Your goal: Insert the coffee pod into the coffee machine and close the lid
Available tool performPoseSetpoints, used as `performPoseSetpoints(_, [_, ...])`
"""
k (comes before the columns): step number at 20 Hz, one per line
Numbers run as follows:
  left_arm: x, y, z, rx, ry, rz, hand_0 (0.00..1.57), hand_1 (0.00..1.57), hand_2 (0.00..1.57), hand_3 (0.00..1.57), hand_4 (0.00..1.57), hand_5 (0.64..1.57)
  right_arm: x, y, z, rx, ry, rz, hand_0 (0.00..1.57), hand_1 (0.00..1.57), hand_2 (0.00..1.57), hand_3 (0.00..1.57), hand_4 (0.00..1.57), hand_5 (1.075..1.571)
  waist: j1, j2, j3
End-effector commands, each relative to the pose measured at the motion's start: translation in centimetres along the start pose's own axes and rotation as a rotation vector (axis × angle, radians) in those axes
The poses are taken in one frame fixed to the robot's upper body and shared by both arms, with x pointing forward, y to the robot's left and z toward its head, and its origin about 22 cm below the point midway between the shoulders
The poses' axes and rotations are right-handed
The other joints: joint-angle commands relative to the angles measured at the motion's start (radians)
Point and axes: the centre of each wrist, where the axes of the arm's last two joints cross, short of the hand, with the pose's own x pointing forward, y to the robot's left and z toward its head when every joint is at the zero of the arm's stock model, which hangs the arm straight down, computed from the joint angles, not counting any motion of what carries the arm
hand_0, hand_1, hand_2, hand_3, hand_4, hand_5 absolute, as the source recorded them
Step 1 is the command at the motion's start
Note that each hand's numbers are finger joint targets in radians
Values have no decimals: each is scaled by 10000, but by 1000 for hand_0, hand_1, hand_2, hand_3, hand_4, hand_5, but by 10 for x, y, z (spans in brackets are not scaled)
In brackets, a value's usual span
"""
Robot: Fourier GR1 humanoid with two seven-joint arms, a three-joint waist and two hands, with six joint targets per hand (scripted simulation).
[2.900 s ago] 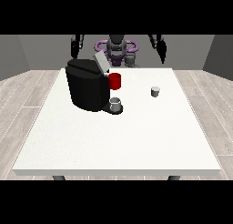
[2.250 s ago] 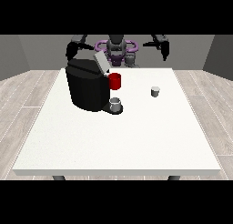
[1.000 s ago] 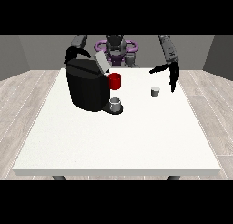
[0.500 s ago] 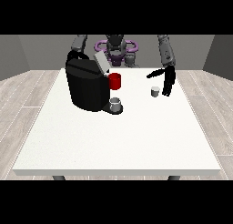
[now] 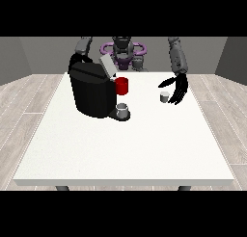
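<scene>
Pod (image 5: 164, 97) sits on table (image 5: 125, 144), outside open-lidded coffee machine (image 5: 91, 91).

Grey segmented arms (image 5: 177, 58), black hand (image 5: 178, 88), purple ring around dark torso (image 5: 123, 55)

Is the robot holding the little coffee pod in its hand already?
No, the coffee pod sits on the white table, and the hand at the view's right is beside it with fingers open.
</scene>
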Motion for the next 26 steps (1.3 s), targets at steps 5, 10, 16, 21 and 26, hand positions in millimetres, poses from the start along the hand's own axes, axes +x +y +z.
performPoseSetpoints(5, [7,-12,-8,220,-234,-1634,645,645,788,527,0,1571,-15,-5,5,-85,138,54,0,0,0,0,527,1571,-41,-40,3])
performPoseSetpoints(10, [10,-14,-15,1236,-698,-1649,686,686,849,651,288,1571,10,-1,-8,49,-488,-208,0,0,0,0,513,1571,-286,562,-3])
performPoseSetpoints(16, [2,-14,-12,1357,-894,-2566,971,971,1086,863,323,1571,-2,2,4,-242,-12,-540,0,0,0,0,515,1571,-143,152,0])
performPoseSetpoints(21, [-12,-6,-6,909,-457,-3125,1028,1028,1112,890,287,1571,-4,-9,8,78,32,-360,0,0,0,0,414,1571,-294,275,0])
performPoseSetpoints(26, [22,10,-24,1008,-1431,-3099,1317,1317,1430,1407,548,1571,-16,-1,9,-227,-99,-595,0,0,0,0,429,1571,-203,254,2])
